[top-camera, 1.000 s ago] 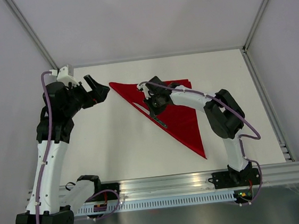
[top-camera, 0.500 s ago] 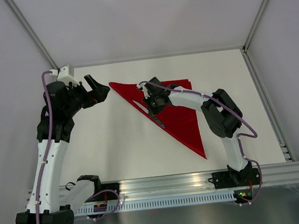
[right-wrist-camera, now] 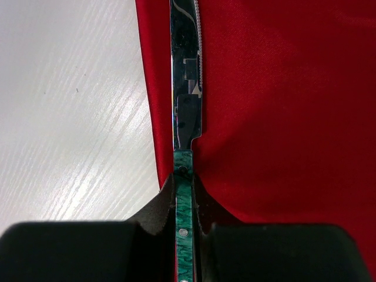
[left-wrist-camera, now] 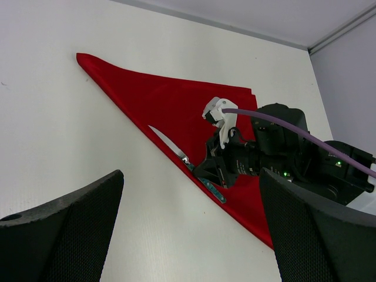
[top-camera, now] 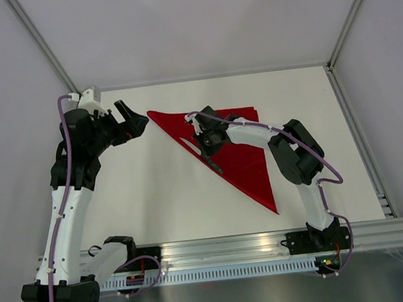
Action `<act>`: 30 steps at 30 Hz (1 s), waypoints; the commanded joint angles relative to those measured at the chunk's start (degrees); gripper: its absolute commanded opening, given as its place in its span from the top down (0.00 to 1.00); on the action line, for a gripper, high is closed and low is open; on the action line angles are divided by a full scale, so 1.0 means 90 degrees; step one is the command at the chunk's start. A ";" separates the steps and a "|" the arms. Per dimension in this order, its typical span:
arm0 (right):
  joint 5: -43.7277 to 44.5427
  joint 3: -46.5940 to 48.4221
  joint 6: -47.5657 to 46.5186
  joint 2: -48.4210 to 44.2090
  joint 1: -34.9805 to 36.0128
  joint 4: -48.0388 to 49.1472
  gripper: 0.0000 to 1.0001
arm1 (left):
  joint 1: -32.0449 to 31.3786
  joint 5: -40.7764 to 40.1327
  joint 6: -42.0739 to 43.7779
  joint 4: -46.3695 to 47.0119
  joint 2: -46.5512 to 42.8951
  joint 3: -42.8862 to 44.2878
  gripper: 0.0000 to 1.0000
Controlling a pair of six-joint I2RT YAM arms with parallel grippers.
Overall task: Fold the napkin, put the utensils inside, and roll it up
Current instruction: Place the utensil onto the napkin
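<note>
The red napkin (top-camera: 244, 157) lies flat on the white table, folded into a triangle; it also fills the right wrist view (right-wrist-camera: 282, 88) and shows in the left wrist view (left-wrist-camera: 170, 106). My right gripper (top-camera: 207, 147) (right-wrist-camera: 184, 194) is shut on the green handle of a knife (right-wrist-camera: 187, 88). The knife (top-camera: 203, 154) (left-wrist-camera: 167, 143) runs along the napkin's long folded edge, blade pointing back-left; I cannot tell whether it touches the cloth. Up at the back left, my left gripper (top-camera: 137, 122) (left-wrist-camera: 189, 197) stands open and empty, clear of the napkin's far corner.
Grey enclosure walls (top-camera: 27, 68) close off the table on the left, back and right. An aluminium rail (top-camera: 219, 246) with the arm bases runs along the near edge. Bare white table (top-camera: 155, 192) lies left of the napkin.
The right arm's elbow has drifted slightly left and the knife has stayed about where it was. The left arm has not moved.
</note>
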 commanded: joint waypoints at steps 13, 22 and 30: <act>0.0045 -0.0018 0.0125 0.0070 -0.0002 0.0006 0.89 | 0.0010 -0.0035 -0.0089 -0.0010 0.0028 0.0205 0.00; 0.0006 0.0109 0.0086 -0.0008 -0.0002 -0.0121 0.70 | 0.0010 -0.0054 -0.0050 -0.0019 0.0057 0.0244 0.00; -0.0004 0.0313 -0.0050 -0.0232 -0.0012 -0.0326 0.61 | 0.0010 0.0004 -0.0040 0.0000 0.0125 0.0332 0.00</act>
